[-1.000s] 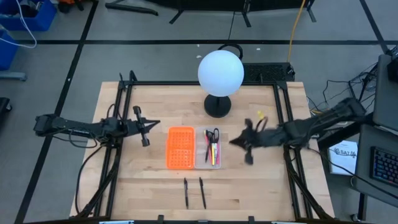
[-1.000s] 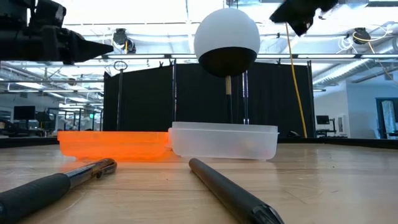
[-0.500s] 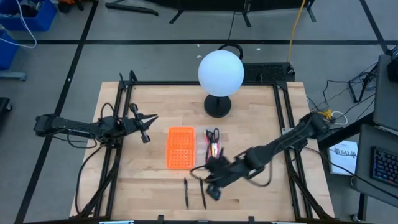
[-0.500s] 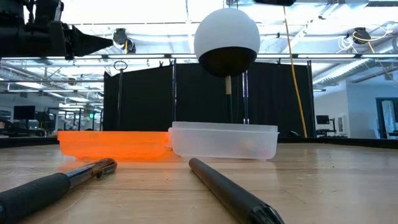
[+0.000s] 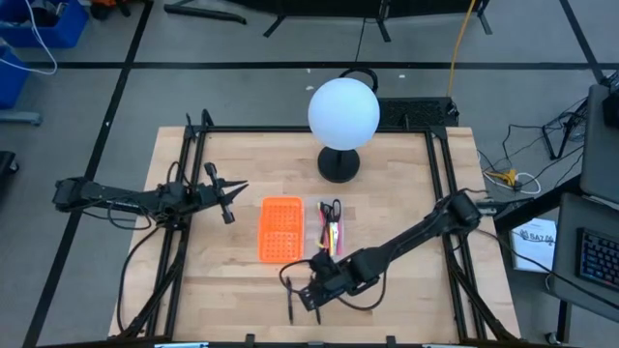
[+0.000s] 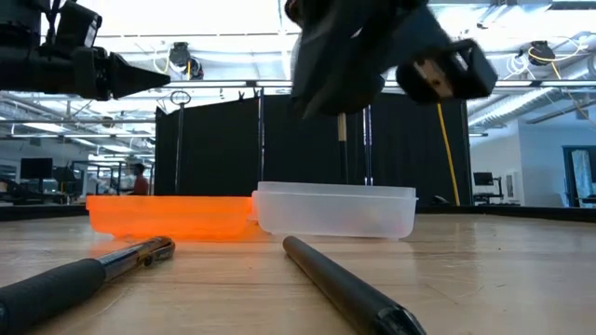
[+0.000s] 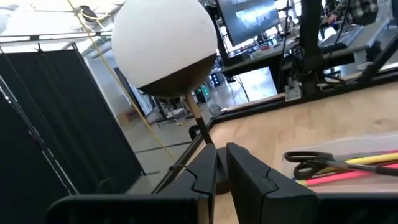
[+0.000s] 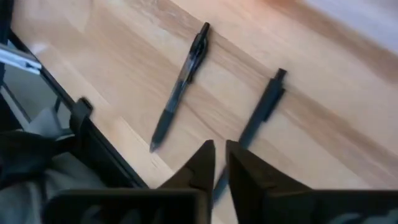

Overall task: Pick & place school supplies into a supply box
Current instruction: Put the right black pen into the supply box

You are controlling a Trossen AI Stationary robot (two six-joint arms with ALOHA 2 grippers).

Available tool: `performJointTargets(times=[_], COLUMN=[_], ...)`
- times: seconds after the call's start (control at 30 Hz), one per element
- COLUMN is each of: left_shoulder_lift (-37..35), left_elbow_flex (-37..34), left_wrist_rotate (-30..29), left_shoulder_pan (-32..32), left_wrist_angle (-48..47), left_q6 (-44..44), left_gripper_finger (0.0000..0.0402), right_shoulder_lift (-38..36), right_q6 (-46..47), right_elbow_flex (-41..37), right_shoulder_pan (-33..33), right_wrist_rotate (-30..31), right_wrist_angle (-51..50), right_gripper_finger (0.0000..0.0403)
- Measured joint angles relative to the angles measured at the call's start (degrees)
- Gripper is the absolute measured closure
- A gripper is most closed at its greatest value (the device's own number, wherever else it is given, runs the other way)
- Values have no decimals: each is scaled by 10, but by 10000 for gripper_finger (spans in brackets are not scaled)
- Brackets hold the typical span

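Status: two black pens are not yet in the supply box [image 5: 309, 253].

High view: box holds scissors [image 5: 332, 209] and coloured pens [image 5: 332, 237]. Orange perforated rectangle [image 5: 280, 230] lies just beside the box, on its left-arm side. Right gripper [image 5: 311, 295] is low over the table on the box's near side, beside the left-hand black pen [image 5: 289, 302]. The other black pen is mostly under the gripper. Left gripper [image 5: 237, 188] waits beyond the orange rectangle, well apart from the box.

Low view: both pens lie on the wood in front of the box. A dark blurred bulk above the box looks like the right arm; its fingers cannot be made out here.

Left wrist view: left fingers [image 7: 249, 177] are parted by a narrow slit and hold nothing.

Right wrist view: right fingers [image 8: 202, 163] are also parted only narrowly, and empty. The right-hand black pen [image 8: 261, 109] runs down to just past their tips.

Risks, as judgement:
- The slit looks tight for a pen. Descending like this could press a fingertip onto the barrel and roll it away.
- The pens lie near each other, so a grab at one may knock the other.
- The box's near wall could catch a pen carried low.

Unclear: box contents are hidden behind its frosted wall in the low view. The right fingertips do not touch the table.
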Motion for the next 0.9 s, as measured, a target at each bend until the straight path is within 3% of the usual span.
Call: performJointTargets(times=[0.27, 0.37, 0.67, 0.9], left_shoulder_lift=[0, 0, 0, 0], left_elbow_flex=[0, 0, 0, 0], left_wrist_rotate=[-8, -8, -8, -8], left_shoulder_pan=[0, 0, 0, 0], left_wrist_angle=[1, 0, 0, 0], left_q6=[-16, -19, -22, -19], left_gripper_finger=[355, 355, 355, 355], right_shoulder_lift=[36, 45, 45, 57], right_q6=[77, 100, 129, 126], right_elbow_flex=[0, 0, 0, 0], right_shoulder_pan=[0, 2, 9, 4], right_wrist_rotate=[-3, -29, -46, -46], right_wrist_angle=[68, 61, -17, 5], right_gripper_finger=[251, 227, 230, 231])
